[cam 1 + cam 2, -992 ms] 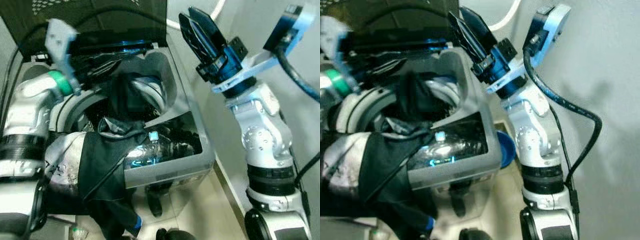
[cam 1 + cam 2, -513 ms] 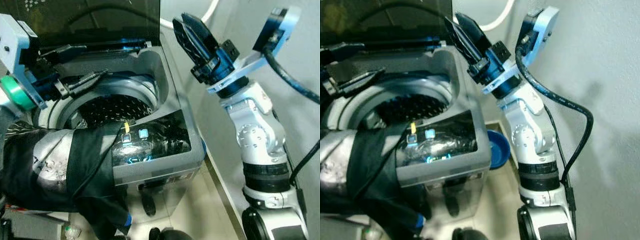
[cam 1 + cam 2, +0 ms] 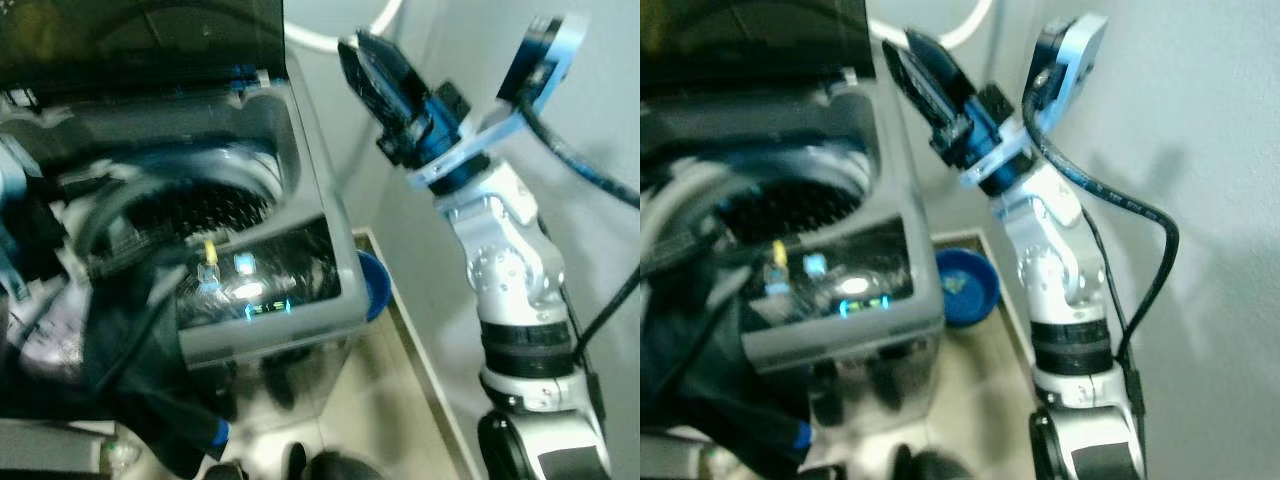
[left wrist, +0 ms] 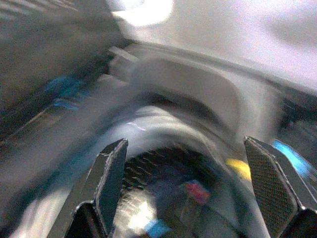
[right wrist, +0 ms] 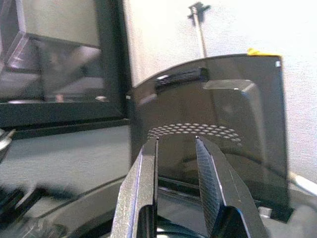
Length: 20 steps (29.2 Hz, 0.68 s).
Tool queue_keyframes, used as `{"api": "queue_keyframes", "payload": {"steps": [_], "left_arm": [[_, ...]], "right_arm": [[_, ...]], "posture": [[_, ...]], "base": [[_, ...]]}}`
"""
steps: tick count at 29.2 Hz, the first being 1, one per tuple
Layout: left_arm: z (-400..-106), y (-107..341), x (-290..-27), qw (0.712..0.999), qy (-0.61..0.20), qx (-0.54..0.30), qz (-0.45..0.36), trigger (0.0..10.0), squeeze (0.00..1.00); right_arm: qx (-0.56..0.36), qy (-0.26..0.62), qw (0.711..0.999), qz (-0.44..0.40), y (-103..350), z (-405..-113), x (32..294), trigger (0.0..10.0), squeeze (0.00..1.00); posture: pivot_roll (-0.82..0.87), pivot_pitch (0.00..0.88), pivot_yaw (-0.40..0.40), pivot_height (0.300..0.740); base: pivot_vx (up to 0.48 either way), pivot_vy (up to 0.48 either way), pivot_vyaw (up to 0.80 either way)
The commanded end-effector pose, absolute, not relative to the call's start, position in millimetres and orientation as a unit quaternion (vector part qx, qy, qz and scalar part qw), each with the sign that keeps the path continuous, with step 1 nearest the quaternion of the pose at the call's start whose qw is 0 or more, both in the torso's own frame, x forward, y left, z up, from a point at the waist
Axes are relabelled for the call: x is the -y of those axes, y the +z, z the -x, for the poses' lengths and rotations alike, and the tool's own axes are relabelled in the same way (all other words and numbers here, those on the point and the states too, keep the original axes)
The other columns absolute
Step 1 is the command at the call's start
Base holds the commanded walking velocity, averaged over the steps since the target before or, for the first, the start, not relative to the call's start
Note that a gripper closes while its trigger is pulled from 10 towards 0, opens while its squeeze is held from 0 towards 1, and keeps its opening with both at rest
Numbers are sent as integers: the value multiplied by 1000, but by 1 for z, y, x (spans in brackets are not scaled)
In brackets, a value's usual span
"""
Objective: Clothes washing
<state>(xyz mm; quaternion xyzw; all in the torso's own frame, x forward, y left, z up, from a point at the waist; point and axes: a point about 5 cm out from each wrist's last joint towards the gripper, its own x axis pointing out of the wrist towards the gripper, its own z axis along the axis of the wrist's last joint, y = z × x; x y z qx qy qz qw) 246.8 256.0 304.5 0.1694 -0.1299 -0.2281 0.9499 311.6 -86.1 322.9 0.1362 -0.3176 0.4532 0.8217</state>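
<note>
Head views: my camera has swung right since 0.5 s ago and blurred. The grey top-loading washing machine (image 3: 300, 200) stands lid-up, its perforated metal drum (image 3: 200, 205) exposed; dark clothing (image 3: 130, 380) drapes over its front left corner. A round blue basin (image 3: 965, 285) now shows on the floor.

Left wrist: left gripper (image 4: 193, 193) fingers wide apart above the drum.

Right wrist: right gripper (image 5: 176, 168) raised, fingers narrowly apart, empty, facing the glossy dark lid (image 5: 213, 124).

I stand in a home laundry corner: an open top-loading washing machine (image 3: 260, 300), white wall (image 3: 1200, 120), tiled floor (image 3: 380, 400).
</note>
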Motion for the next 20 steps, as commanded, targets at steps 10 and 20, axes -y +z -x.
{"api": "queue_keyframes", "payload": {"steps": [10, 20], "left_arm": [[-263, 344, -262, 955, -121, 241, -122, 10000, 0], [-268, 343, -260, 956, -108, 242, -126, 10000, 0]], "right_arm": [[322, 443, 828, -126, 323, -312, 89, 10000, 0], [322, 443, 827, -127, 321, -314, 88, 10000, 0]], "posture": [[159, 87, 14, 740], [162, 86, 12, 740]], "base": [[0, 240, 0], [0, 477, 0]]}}
